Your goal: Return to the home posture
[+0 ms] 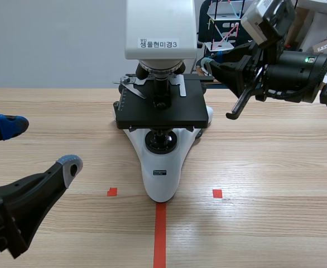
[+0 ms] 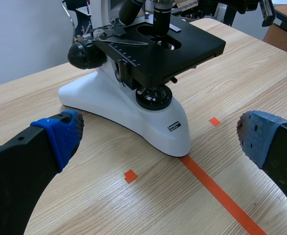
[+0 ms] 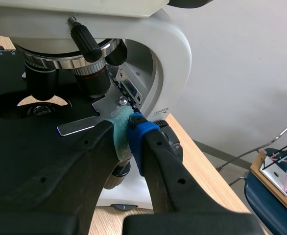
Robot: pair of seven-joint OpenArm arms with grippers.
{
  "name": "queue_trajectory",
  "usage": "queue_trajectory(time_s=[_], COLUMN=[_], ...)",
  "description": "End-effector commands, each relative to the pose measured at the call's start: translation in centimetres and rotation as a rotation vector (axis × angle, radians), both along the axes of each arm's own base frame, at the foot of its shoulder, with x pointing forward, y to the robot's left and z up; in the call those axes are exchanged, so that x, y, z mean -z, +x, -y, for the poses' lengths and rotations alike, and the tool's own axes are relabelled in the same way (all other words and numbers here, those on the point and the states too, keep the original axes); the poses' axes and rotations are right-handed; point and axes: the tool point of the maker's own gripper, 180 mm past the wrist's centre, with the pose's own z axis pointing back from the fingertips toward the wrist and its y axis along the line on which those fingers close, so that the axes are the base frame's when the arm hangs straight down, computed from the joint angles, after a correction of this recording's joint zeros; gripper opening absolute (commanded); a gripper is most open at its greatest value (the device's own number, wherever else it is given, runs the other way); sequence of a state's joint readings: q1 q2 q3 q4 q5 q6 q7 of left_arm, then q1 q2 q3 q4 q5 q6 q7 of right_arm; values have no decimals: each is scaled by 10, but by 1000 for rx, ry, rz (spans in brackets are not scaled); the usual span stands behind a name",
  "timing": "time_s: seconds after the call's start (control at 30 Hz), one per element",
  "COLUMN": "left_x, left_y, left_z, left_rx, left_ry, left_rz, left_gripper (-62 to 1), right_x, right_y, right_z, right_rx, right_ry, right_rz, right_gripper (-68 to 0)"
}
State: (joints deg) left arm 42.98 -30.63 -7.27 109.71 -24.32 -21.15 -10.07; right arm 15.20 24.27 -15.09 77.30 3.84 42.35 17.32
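**Left gripper spread; right gripper pressed together.**
Left fingers stand wide apart, with the microscope ahead of them on the table, not touching. Right pads meet with nothing between them, raised just beside the microscope's black stage, near its metal clip.

Blocked at mid-table by the microscope, with its black stage overhanging the white base and leaving only a low, narrow gap beneath. Free over bare table on both sides of the base and along the near edge, where the left gripper sits spread wide with nothing between its fingers and the base ahead. Tight at the back right, where the right gripper, fingers pressed together, sits close against the stage's rear, hemmed in by the objectives and the curved frame, with open air only on the side away from the microscope.
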Motion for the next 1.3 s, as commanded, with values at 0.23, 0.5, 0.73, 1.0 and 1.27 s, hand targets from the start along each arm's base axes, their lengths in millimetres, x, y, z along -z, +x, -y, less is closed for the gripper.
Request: queue_trajectory(time_s=[0.23, 0.5, 0.73, 1.0, 1.27], left_x=[-7, -7, -7, -7, -6], left_y=[0, 0, 0, 0, 0], left_z=[3, 3, 3, 3, 3], left_rx=[2, 2, 3, 2, 4], left_ry=[-24, -24, -24, -24, -20], left_rz=[17, 17, 17, 18, 18], left_gripper=[14, 14, 14, 14, 14], right_x=[-15, -16, -15, -16, -7], right_y=[1, 1, 0, -19, -66], right_z=[-2, -2, -1, 34, 66], right_rx=[-13, -13, -13, 105, 176], right_ry=[18, 19, 18, 8, 33], right_rz=[38, 38, 37, 82, 70], right_gripper=[-677, -677, -677, -677, -618])
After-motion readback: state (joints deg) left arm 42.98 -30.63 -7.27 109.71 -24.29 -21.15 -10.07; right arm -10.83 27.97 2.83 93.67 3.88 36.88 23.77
